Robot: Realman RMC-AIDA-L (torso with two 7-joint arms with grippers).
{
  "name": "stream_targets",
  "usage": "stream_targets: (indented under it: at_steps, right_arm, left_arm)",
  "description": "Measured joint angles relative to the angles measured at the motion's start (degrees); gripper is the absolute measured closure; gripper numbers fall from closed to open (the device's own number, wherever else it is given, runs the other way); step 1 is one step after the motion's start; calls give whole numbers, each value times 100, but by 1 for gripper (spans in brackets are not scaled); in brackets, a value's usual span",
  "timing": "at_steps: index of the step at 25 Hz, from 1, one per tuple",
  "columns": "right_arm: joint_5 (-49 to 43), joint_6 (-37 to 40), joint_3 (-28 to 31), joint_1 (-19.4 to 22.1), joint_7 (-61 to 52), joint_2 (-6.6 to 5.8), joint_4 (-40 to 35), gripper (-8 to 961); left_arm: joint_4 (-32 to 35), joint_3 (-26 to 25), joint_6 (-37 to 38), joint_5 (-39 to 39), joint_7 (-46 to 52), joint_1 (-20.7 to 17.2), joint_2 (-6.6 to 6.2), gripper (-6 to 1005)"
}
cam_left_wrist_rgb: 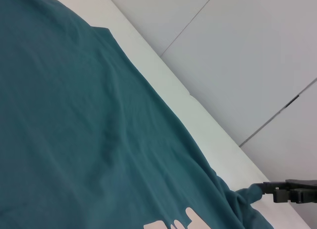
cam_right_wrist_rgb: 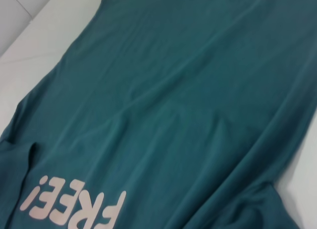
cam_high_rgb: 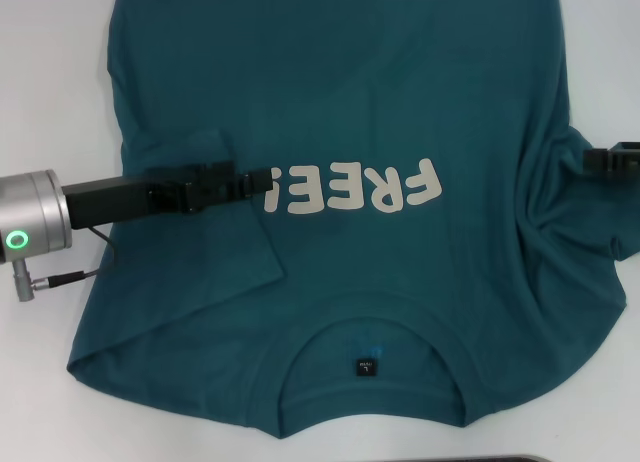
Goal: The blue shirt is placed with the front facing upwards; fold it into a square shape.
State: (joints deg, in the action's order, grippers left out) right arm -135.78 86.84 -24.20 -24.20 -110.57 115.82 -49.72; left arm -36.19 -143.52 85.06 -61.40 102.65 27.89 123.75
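Teal cotton, the blue shirt [cam_high_rgb: 380, 102] fills the frame's middle, long axis vertical. Left end effector [cam_high_rgb: 262, 182], centre-left, reaches across a folded-in sleeve; right end effector [cam_high_rgb: 598, 160] pinches cloth at right edge; left's grip unclear.

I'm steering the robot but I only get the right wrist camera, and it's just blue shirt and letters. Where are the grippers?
Observer: The left gripper lies over the blue shirt, with its tip right beside the exclamation mark of the FREE! lettering.
Operator: And the other one?
Observer: The right gripper is at the shirt's right edge, against the bunched-up right sleeve.
Operator: Which way does the neck hole point?
Observer: The collar is on the side nearest the robot, with a small black label inside it.
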Motion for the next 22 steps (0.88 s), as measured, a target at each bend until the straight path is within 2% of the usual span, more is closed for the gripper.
stream_targets:
  at_steps: [5, 11, 17, 22]
  right_arm:
    - [21, -111, 16, -32, 2, 34, 10, 63]
    - [44, -291, 30, -96, 82, 133, 39, 101]
    - [316, -460, 8, -123, 191, 216, 47, 101]
    - [328, -457, -20, -121, 223, 233, 51, 100]
  left_arm:
    - [7, 0, -9, -3, -5, 2, 6, 112]
    - [8, 0, -25, -11, -8, 6, 8, 112]
    - [8, 0, -51, -8, -9, 6, 8, 112]
    - [15, 0, -70, 4, -9, 6, 8, 112]
